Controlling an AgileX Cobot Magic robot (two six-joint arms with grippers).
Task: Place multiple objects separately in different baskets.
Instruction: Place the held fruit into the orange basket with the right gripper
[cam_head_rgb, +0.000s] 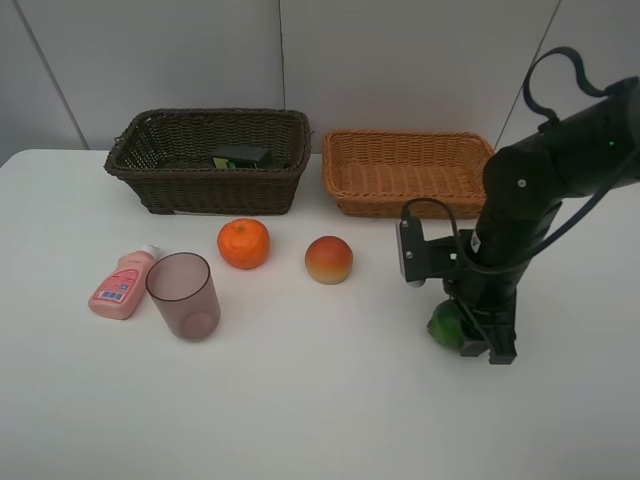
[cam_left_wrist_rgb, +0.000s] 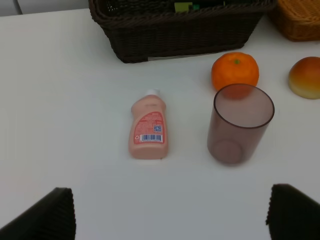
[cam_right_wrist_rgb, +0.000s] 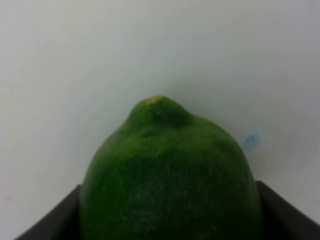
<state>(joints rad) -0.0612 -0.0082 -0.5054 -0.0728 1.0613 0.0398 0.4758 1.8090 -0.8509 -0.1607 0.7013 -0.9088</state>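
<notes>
Right, the right wrist view fills with the pebbly-skinned green lime (cam_right_wrist_rgb: 170, 175), clamped between the right gripper's (cam_head_rgb: 480, 345) dark fingers; from overhead it peeks out half hidden, down on the white table (cam_head_rgb: 300, 410) in front of the light orange-tan woven wicker basket (cam_head_rgb: 400, 203). The left gripper (cam_left_wrist_rgb: 172, 212), fingers spread wide, faces the lying pink white-capped bottle (cam_left_wrist_rgb: 148, 131) and smooth translucent mauve plastic cup (cam_left_wrist_rgb: 240, 125).

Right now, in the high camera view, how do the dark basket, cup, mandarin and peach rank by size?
1. dark basket
2. cup
3. mandarin and peach: they look about alike, so I won't rank them.
</notes>
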